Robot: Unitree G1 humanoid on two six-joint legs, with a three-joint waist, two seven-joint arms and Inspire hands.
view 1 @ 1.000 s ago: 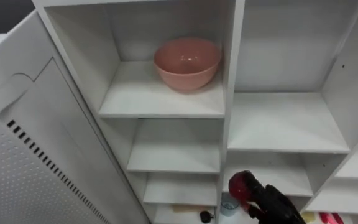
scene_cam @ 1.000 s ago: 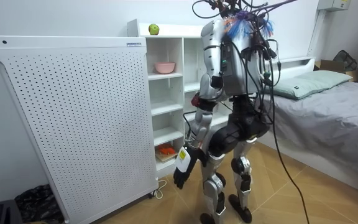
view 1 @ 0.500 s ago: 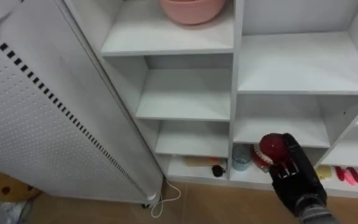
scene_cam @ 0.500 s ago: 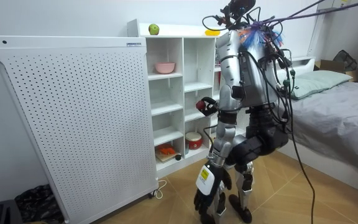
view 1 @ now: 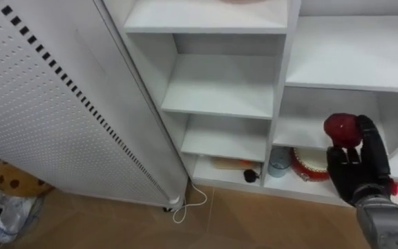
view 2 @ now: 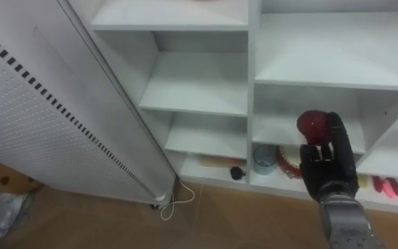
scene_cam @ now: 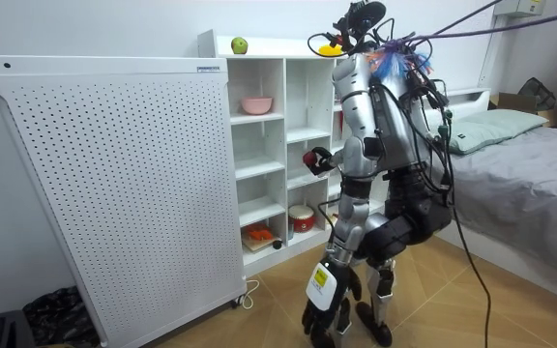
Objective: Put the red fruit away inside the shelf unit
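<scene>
A red apple (view 1: 342,129) sits in my right hand (view 1: 358,174), whose fingers curl round it from below. The hand is held up in front of the lower right compartments of the white open closet (view 1: 220,97), outside the shelves. In the right eye view the red apple (view 2: 314,125) and the right hand (view 2: 330,169) show the same hold. The room view shows me leaning forward facing the closet (scene_cam: 259,135), with the apple (scene_cam: 309,157) at waist height. My left hand (scene_cam: 323,295) hangs low by my legs, fingers relaxed and holding nothing.
A tall white perforated panel (view 1: 40,111) stands left of the closet. The bottom shelves hold a blue cup (view 1: 278,163), a red-and-white tin (view 1: 311,164) and small items. A pink bowl (scene_cam: 256,104) rests on an upper shelf, a green apple (scene_cam: 239,45) on top. A bed (scene_cam: 520,155) lies behind me.
My view has tipped down from the bowl shelf to the lower shelves and floor. I have bent down a little. The right hand has risen slightly, still holding the apple.
</scene>
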